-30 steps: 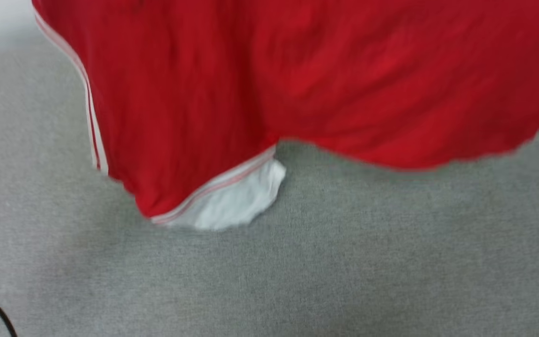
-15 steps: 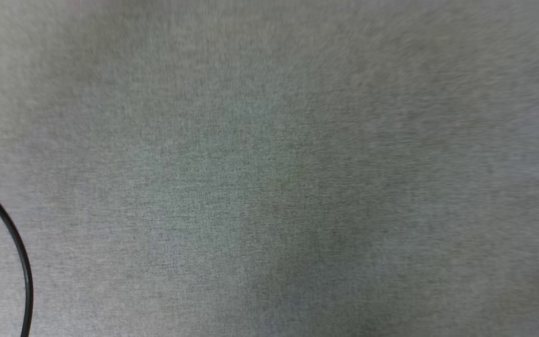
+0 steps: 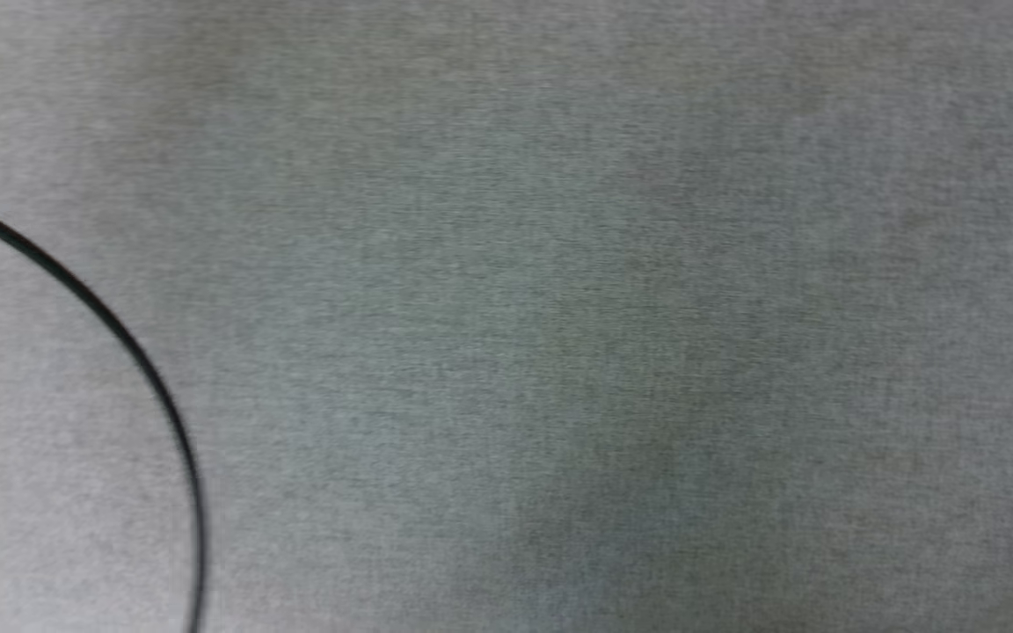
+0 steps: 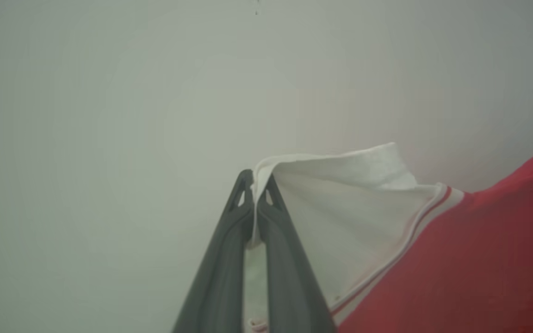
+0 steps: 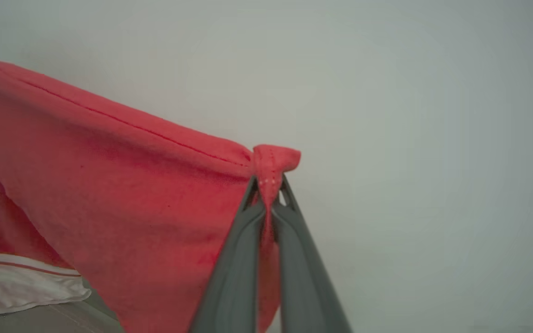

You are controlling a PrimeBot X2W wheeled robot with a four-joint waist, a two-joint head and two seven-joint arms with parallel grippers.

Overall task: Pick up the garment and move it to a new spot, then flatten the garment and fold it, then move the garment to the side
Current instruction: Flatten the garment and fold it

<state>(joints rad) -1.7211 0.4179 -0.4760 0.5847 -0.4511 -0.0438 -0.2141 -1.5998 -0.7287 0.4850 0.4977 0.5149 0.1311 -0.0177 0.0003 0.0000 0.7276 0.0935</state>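
curving from nine to seven o'clock in the head view, a black cable (image 3: 131, 350) hangs above a grey cloth surface (image 3: 559, 308). left wrist view: the left gripper (image 4: 254, 185) is pinched tight on the garment (image 4: 456, 268) by its white sleeve (image 4: 340, 203), red cloth spreading toward four o'clock. right wrist view: the right gripper (image 5: 269, 187) is clamped on a red hem corner, cloth hanging toward nine o'clock.

I hold the shirt (image 4: 456, 259) between both arms: sleeve in my left gripper (image 4: 255, 185), hem in my right gripper (image 5: 269, 189). A cable (image 3: 124, 334) hangs left above the surface (image 3: 559, 308).
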